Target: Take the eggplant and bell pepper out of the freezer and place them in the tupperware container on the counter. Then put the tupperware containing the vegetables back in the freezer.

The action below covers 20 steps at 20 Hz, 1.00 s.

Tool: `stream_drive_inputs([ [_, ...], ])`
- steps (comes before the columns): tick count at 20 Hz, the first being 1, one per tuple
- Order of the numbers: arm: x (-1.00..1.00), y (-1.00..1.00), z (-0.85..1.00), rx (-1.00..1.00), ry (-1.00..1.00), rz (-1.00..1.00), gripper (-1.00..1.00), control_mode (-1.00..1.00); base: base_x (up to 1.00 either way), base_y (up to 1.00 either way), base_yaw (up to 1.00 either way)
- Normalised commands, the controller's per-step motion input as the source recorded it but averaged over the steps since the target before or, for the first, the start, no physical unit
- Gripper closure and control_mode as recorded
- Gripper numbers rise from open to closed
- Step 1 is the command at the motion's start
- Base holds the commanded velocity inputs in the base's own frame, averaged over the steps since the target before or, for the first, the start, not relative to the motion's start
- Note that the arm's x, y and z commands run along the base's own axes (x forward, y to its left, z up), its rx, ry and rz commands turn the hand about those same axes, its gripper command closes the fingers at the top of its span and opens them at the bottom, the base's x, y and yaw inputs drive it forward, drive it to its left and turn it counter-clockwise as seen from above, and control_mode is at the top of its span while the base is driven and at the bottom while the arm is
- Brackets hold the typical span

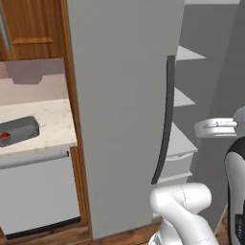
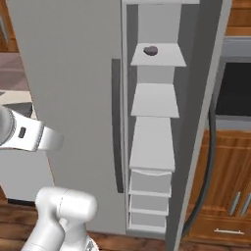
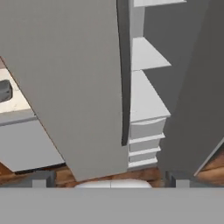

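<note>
A small dark lump [image 2: 150, 49] on the freezer's [image 1: 124, 105] top shelf is too small to identify; the tupperware container [image 1: 18, 130] is cut off by the left edge.

matte grey freezer [image 1: 119, 110], beige speckled counter [image 1: 52, 122]

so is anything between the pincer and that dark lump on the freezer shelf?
The closed left door's edge blocks it. The freezer compartment stands open, its door swung right, and the dark lump sits alone on an upper shelf. The open pincer faces the closed left door from outside, low; that door's edge and handle flank the opening.
</note>
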Motion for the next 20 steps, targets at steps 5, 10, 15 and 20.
stream_drive_inputs([
  [5,0.0,0.0,0.0,0.0,0.0,0.0,-1.0,1.0,0.48,-0.55,0.07],
  [10,0.0,0.0,0.0,0.0,0.0,0.0,-1.0,1.0,0.34,-0.41,0.06],
  [15,0.0,0.0,0.0,0.0,0.0,0.0,-1.0,1.0,0.47,-0.17,0.08],
  [20,0.0,0.0,0.0,0.0,0.0,0.0,-1.0,1.0,0.52,-0.3,0.1],
])
